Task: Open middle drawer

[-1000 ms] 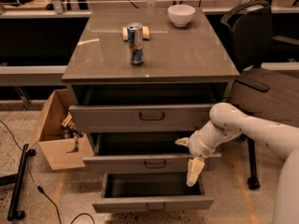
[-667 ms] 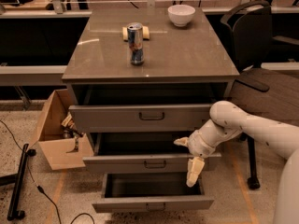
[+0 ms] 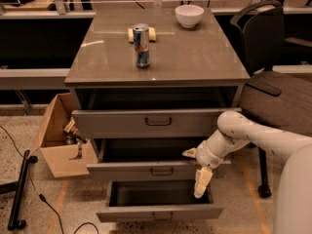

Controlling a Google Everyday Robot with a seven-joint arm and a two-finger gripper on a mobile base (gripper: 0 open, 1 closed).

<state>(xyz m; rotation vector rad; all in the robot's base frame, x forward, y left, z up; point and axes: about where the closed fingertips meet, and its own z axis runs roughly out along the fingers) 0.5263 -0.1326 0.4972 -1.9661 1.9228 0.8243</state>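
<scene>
Middle drawer [image 3: 131, 171] part-open below bench [image 3: 204, 57] front edge. Tool [image 3: 197, 167] spread, nothing pinched, at drawer front's right end under front-right corner. Pull step judged mostly done; next, front to be drawn further out, or tool cleared

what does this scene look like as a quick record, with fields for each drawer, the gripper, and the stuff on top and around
middle drawer: pulled partly out, dark interior showing
top drawer: out a little
bottom drawer: pulled out furthest
gripper: at the right end of the middle drawer's front, right of its handle
cabinet top: upright can, white bowl at the back
floor, left: open cardboard box
right side: office chair
</scene>
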